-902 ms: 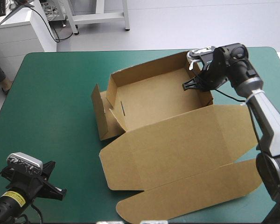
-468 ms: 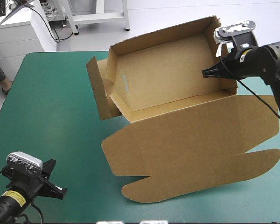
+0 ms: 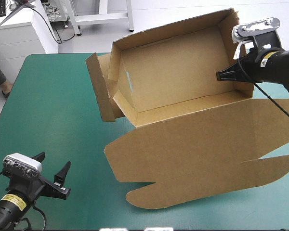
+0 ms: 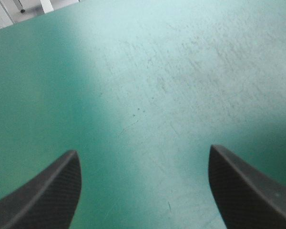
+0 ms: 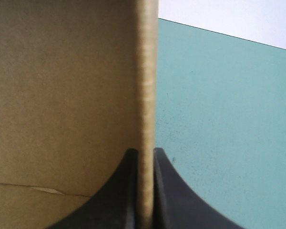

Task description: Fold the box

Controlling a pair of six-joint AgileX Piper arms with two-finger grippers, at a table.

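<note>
At the near left corner, the left gripper (image 3: 53, 166) is held over bare teal-green cover (image 3: 48, 106), its jaws wide apart and empty. From mid-table rightward the box (image 3: 173, 77) is seen: tray walls are raised, though the left end flap (image 3: 98, 89) is judged untucked and the lid (image 3: 197, 144) lies flat on the near side. Its right wall is clamped by the right gripper (image 3: 222, 75), the tray tilted up.

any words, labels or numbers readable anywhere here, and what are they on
Nothing here can be read as text.
left wrist label, yellow, high view: print too small to read.
right wrist label, yellow, high view: too small to read.
box: no print visible on the brown board.
Wrist views: no text.
</note>
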